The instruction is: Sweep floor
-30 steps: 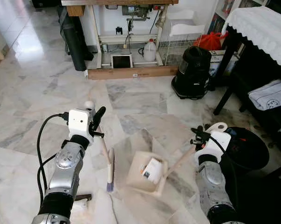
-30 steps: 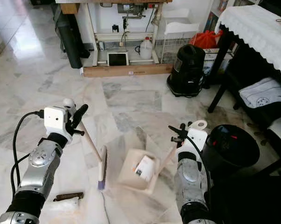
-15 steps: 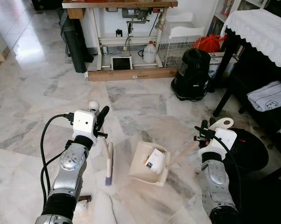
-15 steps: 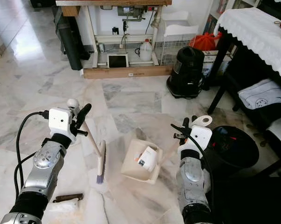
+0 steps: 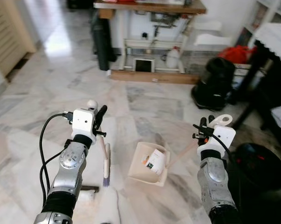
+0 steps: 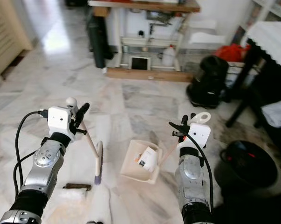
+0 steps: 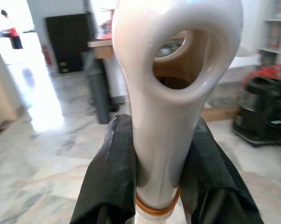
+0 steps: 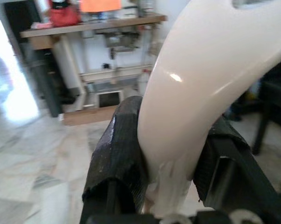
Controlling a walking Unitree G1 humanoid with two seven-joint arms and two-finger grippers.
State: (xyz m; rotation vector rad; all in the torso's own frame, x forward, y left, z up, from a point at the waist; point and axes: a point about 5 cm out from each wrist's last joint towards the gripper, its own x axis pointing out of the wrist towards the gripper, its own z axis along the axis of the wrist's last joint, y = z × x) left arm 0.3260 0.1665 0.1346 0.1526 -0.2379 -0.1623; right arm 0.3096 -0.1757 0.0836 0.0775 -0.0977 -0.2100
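My left gripper (image 5: 97,122) is shut on the cream handle of a small broom (image 5: 106,161), whose bristles touch the marble floor just left of the dustpan. In the left wrist view the black fingers (image 7: 113,172) clamp the looped handle end (image 7: 170,88). My right gripper (image 5: 202,131) is shut on the long handle of a cream dustpan (image 5: 146,171) that hangs just above the floor between the arms. White and orange paper scraps (image 5: 153,161) lie in the pan. The right wrist view shows the fingers (image 8: 119,154) gripping the dustpan handle (image 8: 196,88).
A black bin (image 5: 259,161) stands at my right. A black vacuum cleaner (image 5: 215,84) sits further back, near a dark table with a white cloth (image 5: 275,39). A workbench with a jug (image 5: 172,58) and a wooden plank (image 5: 149,77) lines the far wall. A dark brown object (image 6: 77,186) lies on the floor by my left arm.
The camera has swung to the left, so the whole scene has shifted right. Both arms keep their hold; the broom and dustpan stay about where they were between them.
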